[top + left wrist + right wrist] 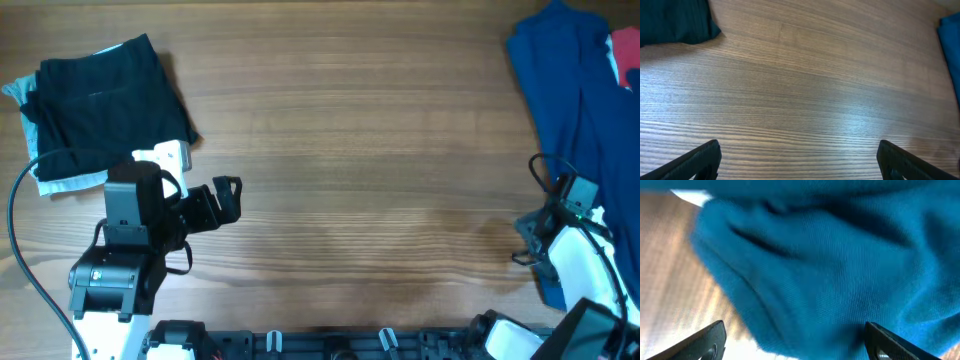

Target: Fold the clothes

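The deep-blue shirt lies crumpled at the table's far right edge. It fills the right wrist view and shows at the edge of the left wrist view. My right gripper is at the shirt's near edge. Its jaws are open, with blue fabric lying between and ahead of them. A folded black garment lies at the far left, its corner in the left wrist view. My left gripper is open and empty over bare wood, to the right of the black garment.
A pale grey-white garment pokes out from under the black one. A red garment lies beside the blue shirt at the top right corner. The wooden table stretches between the two piles.
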